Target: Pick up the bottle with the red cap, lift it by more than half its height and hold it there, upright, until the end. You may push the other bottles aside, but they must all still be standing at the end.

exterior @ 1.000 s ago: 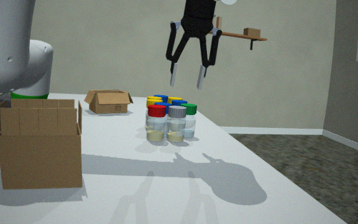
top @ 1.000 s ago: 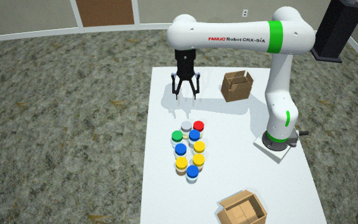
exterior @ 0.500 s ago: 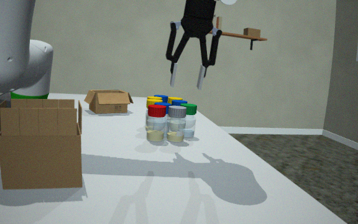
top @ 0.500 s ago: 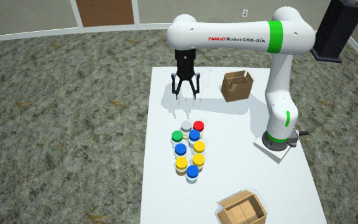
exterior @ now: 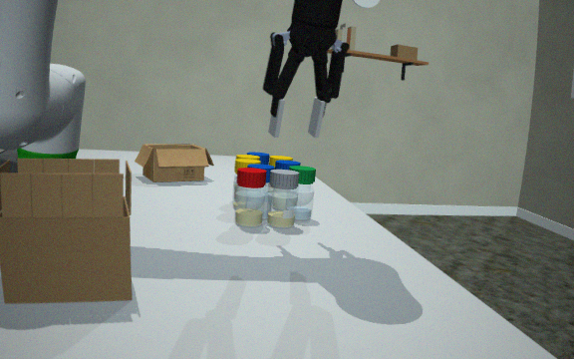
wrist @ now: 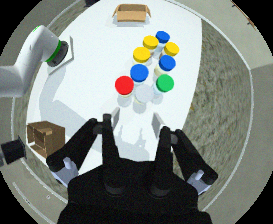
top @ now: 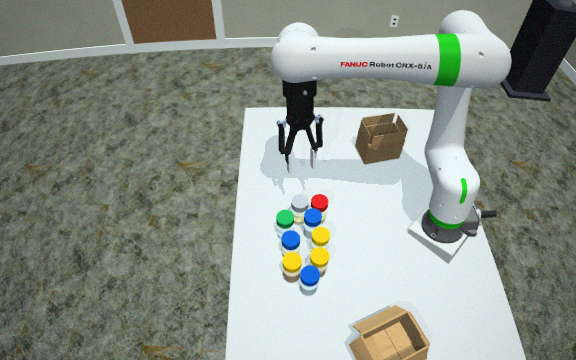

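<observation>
The bottle with the red cap [top: 319, 203] stands upright on the white table at the corner of a tight cluster of bottles, next to a grey-capped bottle [top: 299, 203] and a blue-capped one [top: 312, 217]. It also shows in the exterior view [exterior: 251, 197] and in the wrist view [wrist: 124, 86]. My gripper [top: 300, 160] hangs high above the table, short of the cluster, fingers pointing down. It is open and empty, seen also in the exterior view [exterior: 296, 122].
The cluster holds several more bottles with green [top: 285, 219], blue [top: 290, 240] and yellow [top: 320, 236] caps. An open cardboard box [top: 381, 137] stands near the arm's base, another [top: 389, 336] at the table's near end. The table's left edge [top: 235, 225] is close to the bottles.
</observation>
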### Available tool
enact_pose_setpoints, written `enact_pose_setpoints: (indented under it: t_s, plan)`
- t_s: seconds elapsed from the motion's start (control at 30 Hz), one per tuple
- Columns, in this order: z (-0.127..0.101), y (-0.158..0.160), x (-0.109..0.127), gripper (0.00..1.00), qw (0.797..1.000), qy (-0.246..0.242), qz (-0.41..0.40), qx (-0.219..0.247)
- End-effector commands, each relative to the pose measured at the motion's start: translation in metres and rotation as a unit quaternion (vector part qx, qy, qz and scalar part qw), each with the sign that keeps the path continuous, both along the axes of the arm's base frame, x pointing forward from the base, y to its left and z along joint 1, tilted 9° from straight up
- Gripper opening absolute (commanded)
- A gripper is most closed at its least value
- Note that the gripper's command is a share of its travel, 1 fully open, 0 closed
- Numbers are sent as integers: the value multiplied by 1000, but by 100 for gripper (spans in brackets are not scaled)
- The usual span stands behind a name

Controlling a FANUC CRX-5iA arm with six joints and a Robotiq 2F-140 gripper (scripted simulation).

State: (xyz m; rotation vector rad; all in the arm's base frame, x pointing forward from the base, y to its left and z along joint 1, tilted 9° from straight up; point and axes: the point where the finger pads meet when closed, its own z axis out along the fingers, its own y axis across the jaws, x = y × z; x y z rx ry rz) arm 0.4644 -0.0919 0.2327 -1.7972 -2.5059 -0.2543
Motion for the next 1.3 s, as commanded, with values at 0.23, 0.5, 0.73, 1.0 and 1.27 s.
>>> enact_pose_setpoints:
  t_s: [0.23, 0.5, 0.73, 1.0, 1.27]
  plan:
    - [3, 3, -3, 51, 997, -12, 78, -8]
    - [5, 8, -7, 51, 984, -26, 176, -19]
    - [6, 9, -8, 51, 978, -29, 207, -22]
    - [10, 15, -14, 51, 941, -45, 334, -35]
    - [10, 15, -14, 51, 936, -46, 347, -37]
